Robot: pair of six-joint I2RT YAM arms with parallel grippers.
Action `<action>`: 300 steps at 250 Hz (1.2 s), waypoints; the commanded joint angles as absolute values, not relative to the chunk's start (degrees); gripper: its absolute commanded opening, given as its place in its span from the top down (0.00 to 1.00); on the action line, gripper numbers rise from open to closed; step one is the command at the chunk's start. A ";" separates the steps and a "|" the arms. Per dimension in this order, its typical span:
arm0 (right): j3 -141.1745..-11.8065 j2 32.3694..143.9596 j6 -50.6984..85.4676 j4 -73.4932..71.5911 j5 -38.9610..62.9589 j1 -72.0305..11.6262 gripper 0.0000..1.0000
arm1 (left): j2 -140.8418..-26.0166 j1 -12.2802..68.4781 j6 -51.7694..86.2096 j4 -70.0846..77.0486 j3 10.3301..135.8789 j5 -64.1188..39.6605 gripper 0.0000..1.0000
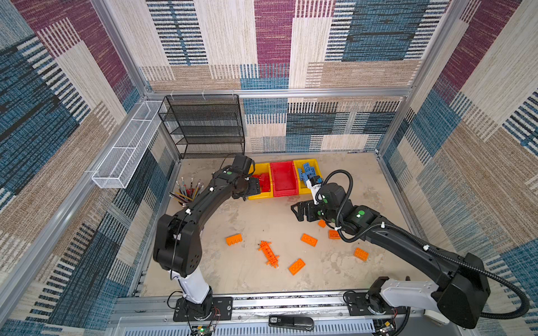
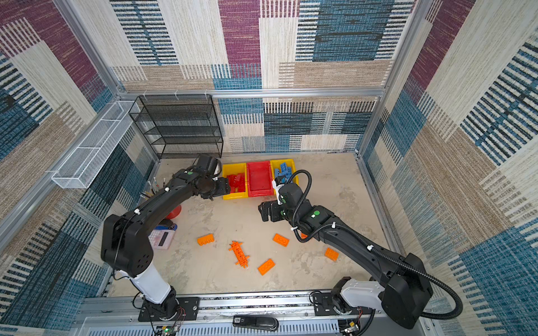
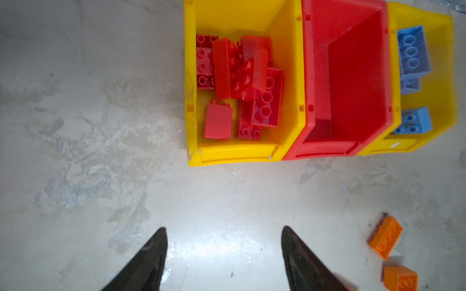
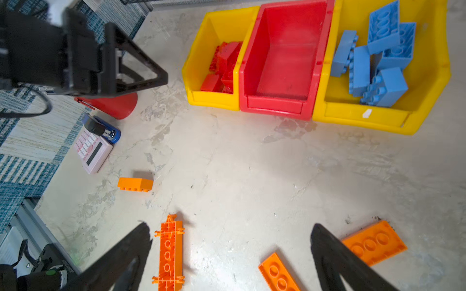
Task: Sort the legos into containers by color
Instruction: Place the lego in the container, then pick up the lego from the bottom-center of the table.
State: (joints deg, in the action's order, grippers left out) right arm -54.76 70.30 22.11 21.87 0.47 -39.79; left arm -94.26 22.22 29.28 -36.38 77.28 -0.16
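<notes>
Left wrist view: red legos [image 3: 239, 83] lie in one yellow bin [image 3: 242, 156], blue legos [image 3: 413, 53] in the other yellow bin [image 3: 441, 75], red bin [image 3: 325, 151] between them bare. Orange legos [image 3: 385, 236] loose on the mottled table [image 3: 100, 126]. Left gripper [image 3: 224, 228] and right gripper [image 4: 230, 224] both spread, empty. I judge orange next: drop over one brick, pinch, carry to red bin. Patchwork fabric walls [image 1: 291, 43]

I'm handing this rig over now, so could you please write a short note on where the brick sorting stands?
Left gripper: open, empty, just short of the yellow bin holding the red bricks.
Right gripper: open, empty, above the orange bricks.
Done: reds there, blue bricks in the other yellow bin.
Left: orange bricks and long orange plate on the table; the red bin between is empty, probably theirs.
</notes>
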 commanded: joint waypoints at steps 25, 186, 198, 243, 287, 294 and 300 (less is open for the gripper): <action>-53.95 69.69 23.15 16.37 8.54 -39.89 0.01 | -79.84 26.13 34.51 -31.07 61.17 1.76 0.28; -51.72 83.45 31.88 14.60 7.65 -55.17 0.16 | -41.70 34.63 45.24 -40.27 34.12 8.80 0.28; -51.65 85.05 32.74 13.85 7.54 -56.80 0.18 | -39.89 34.65 45.35 -41.06 33.39 9.52 0.28; -55.36 91.98 34.39 17.50 2.21 -61.37 0.27 | -36.06 34.60 46.00 -43.03 32.17 10.48 0.28; -56.67 94.55 35.85 17.90 -0.36 -63.60 0.29 | -32.98 34.63 48.04 -43.37 29.33 9.68 0.29; -56.85 94.86 36.03 17.77 -0.56 -63.90 0.29 | -32.39 34.63 48.31 -43.56 28.97 9.67 0.29; -57.07 95.19 36.09 17.85 -0.77 -64.10 0.29 | -31.79 34.63 48.51 -43.62 28.68 9.67 0.29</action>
